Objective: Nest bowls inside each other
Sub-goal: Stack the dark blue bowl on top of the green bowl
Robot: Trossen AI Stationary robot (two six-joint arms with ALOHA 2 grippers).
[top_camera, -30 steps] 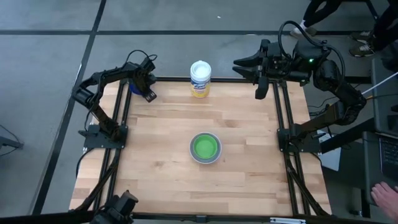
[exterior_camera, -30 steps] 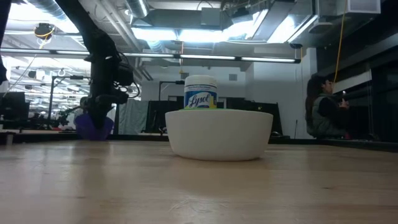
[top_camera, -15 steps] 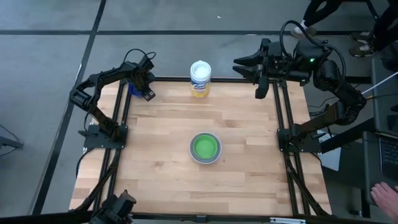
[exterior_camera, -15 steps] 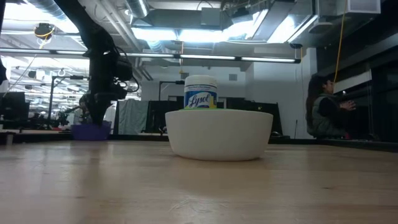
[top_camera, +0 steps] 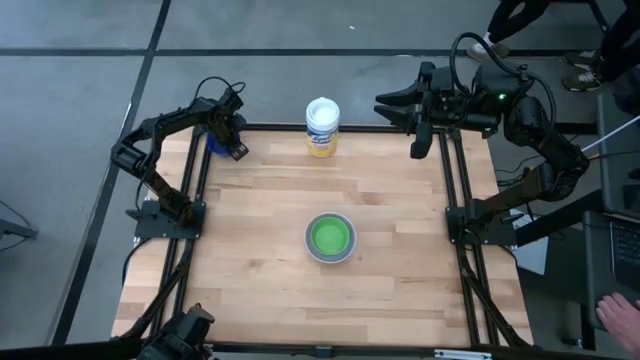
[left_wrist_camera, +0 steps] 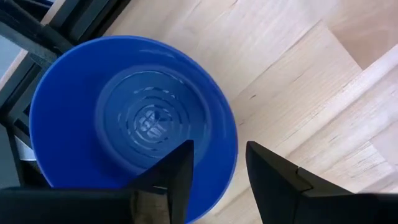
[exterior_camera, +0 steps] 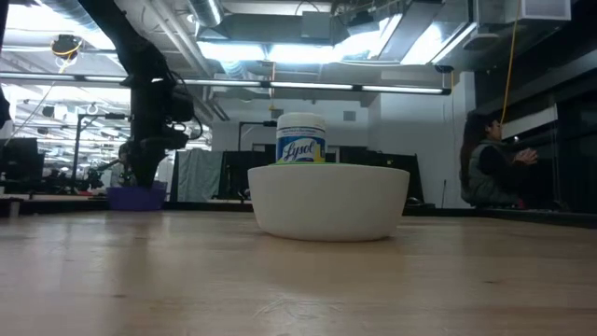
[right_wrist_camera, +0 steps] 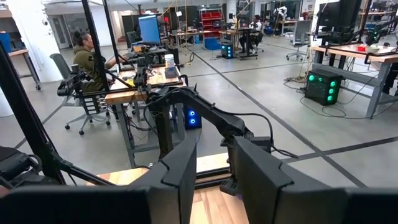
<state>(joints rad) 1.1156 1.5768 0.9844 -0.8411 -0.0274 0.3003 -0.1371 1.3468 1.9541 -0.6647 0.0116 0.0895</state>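
Observation:
A dark blue bowl (left_wrist_camera: pixel 124 118) stands upright on its base at the table's far left corner (top_camera: pixel 213 140), and also shows in the low view (exterior_camera: pixel 137 197). My left gripper (left_wrist_camera: pixel 217 180) hangs open just above it, pointing down. One finger is over the bowl's inside and one is outside its rim. The green bowl (top_camera: pixel 330 236) sits nested in the white bowl (exterior_camera: pixel 328 201) at the table's middle. My right gripper (top_camera: pixel 385 100) is held high and level beyond the far right corner, open with nothing between its fingers (right_wrist_camera: pixel 214 168).
A white canister with a yellow label (top_camera: pixel 322 127) stands at the middle of the far edge. Dark frame rails (top_camera: pixel 195 200) run along both sides of the table. Bare wood lies all around the nested bowls. A person sits in the room behind (exterior_camera: pixel 485 168).
My left gripper has let go of the dark blue bowl. A second ago the bowl hung tilted in its fingers just above the wood. It now lies flat on the table at the far left corner, and the gripper has risen slightly off it.

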